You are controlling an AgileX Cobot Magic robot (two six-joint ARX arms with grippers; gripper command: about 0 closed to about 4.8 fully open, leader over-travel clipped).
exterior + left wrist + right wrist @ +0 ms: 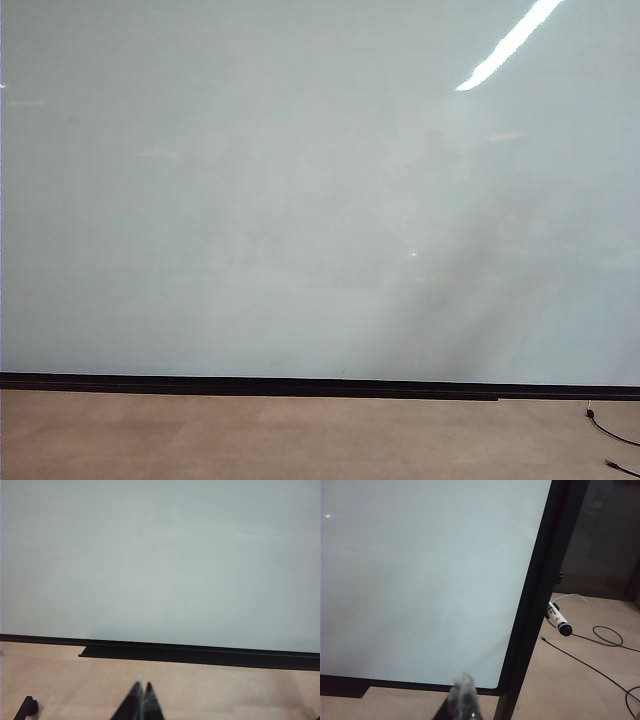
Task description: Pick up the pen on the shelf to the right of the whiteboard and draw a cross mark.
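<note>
Beyond the whiteboard's (pixel 420 580) right edge, at two o'clock from the clenched right gripper (pixel 463 700), lies the pen (pixel 557 620), barrel slanting away; the clenched left gripper (pixel 141 702) sits farther off.

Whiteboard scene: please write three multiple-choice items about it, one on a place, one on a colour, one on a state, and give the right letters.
1. Where does the pen lie, relative to the whiteboard?
A) on its face
B) just beyond its black side frame
C) on top of it

2. What colour is the strip along the board's lower edge?
A) red
B) black
C) blue

3. How is the left pincer, low before the board?
A) wide open
B) shut on the pen
C) shut, empty

Answers:
1 B: the right wrist view shows it past the frame, apart from the right pincer, which is shut near the board's lower corner.
2 B: the exterior view shows a black strip.
3 C: its tips meet with nothing between.
</note>
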